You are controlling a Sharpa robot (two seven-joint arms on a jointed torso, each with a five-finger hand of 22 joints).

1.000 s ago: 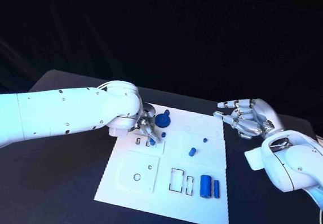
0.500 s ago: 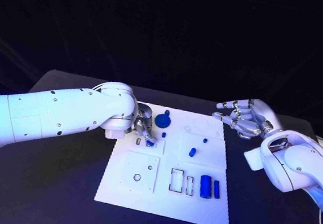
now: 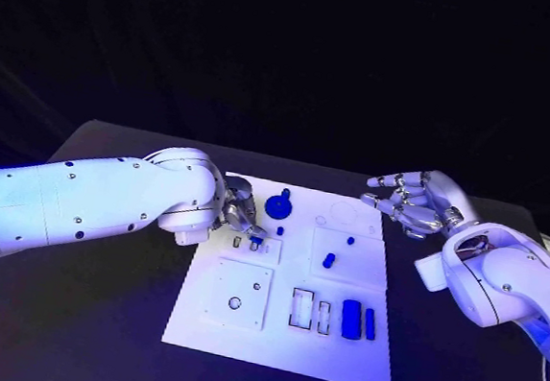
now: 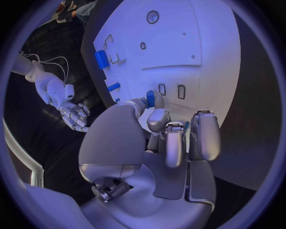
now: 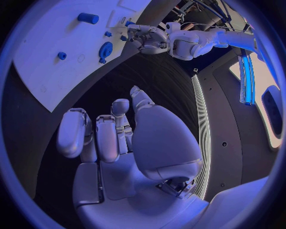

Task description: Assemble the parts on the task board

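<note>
- black desk [image 3: 75, 316] under a dark backdrop carries the white task board [image 3: 284, 337] at its middle, long side running away from the robot.
- task board shows outlined recesses: a square panel [image 3: 237, 294] with small holes on its near left part, narrow rectangular slots [image 3: 302, 308] beside it, and two small slots near the left hand.
- blue parts lie on it: a round knob-like part [image 3: 278, 208] toward the far left area, a small oblong part [image 3: 328, 260] near the middle, a tiny part [image 3: 349, 239] just beyond that, and two upright-looking cylinders [image 3: 357, 320] side by side at the near right, touching or nearly so.
- left hand [image 3: 238, 214] hangs over the far left edge of the board, fingers curled together; in the left wrist view its fingertips [image 4: 151, 114] pinch a small blue part [image 4: 150, 98] right above the board's small slots.
- left arm's bulky white wrist sits just left of the board's far left corner in the head view.
- right hand [image 3: 413, 200] hovers off the board's far right corner, above the desk, fingers spread and loosely bent, holding nothing; the right wrist view shows its palm [image 5: 128, 143] bare.
</note>
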